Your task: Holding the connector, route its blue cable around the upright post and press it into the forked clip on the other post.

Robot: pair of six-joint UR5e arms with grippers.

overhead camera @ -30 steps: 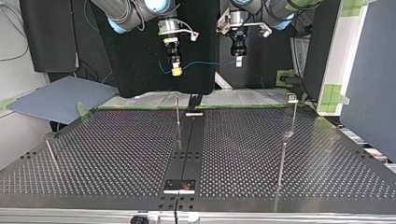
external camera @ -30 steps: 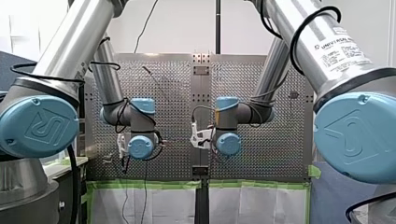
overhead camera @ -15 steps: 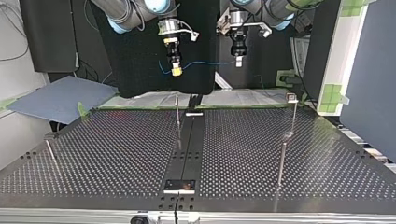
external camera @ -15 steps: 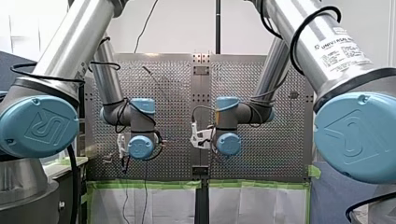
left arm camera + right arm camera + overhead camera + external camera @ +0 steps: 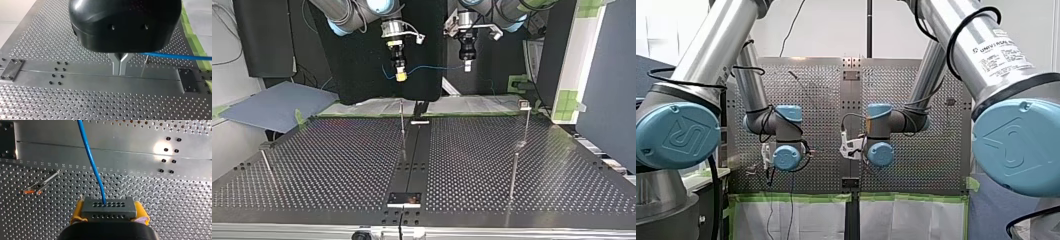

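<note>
Above the surface [image 5: 337,155], my right end effector [image 5: 109,213] clamps the connector [image 5: 109,207]. Its blue cable [image 5: 91,160] runs to my left end effector [image 5: 120,68], fingers pressed together on it.

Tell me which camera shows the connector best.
The right wrist view: the connector fills the gap between the yellow pads of my right gripper, hole rows and blue cable plainly visible. The top view shows only a small speck at that gripper's tip; the left wrist view just the cable; the front view hides it.
</note>
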